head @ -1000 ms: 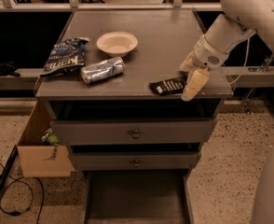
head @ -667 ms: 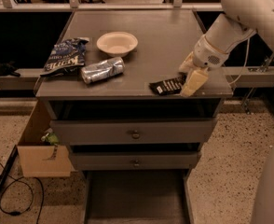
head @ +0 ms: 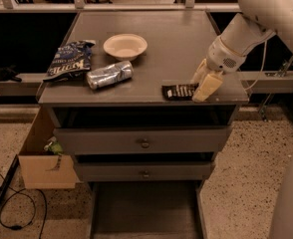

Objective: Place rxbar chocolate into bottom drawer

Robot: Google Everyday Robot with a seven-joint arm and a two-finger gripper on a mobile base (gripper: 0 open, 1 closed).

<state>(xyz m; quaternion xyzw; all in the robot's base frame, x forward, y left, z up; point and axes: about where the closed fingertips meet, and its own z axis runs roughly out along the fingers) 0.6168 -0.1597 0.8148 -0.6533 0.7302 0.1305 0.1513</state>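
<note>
Cream two-finger gripper (head: 204, 82) down at right end of small flat black white-lettered rxbar chocolate wrapper (head: 178, 91), near front edge of grey cabinet top (head: 176, 39). It has just shut. Risk, we judge: a nudge slides the bar off the edge, missing the pulled-out grey bottom drawer (head: 146, 208).

One bowl (head: 125, 46), one can (head: 109, 74), one chip bag (head: 69, 61), one rxbar chocolate (head: 176, 91). Three drawers (head: 144, 141). One gripper (head: 204, 83), at the counter's (head: 181, 39) front right.

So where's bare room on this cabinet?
The back of the cabinet top, behind the bowl, is bare, as is the strip between bowl and tool. The bottom drawer is bare too. Crowded: left front, with chip bag and can; right front, where the tool sits at the rxbar chocolate.
</note>
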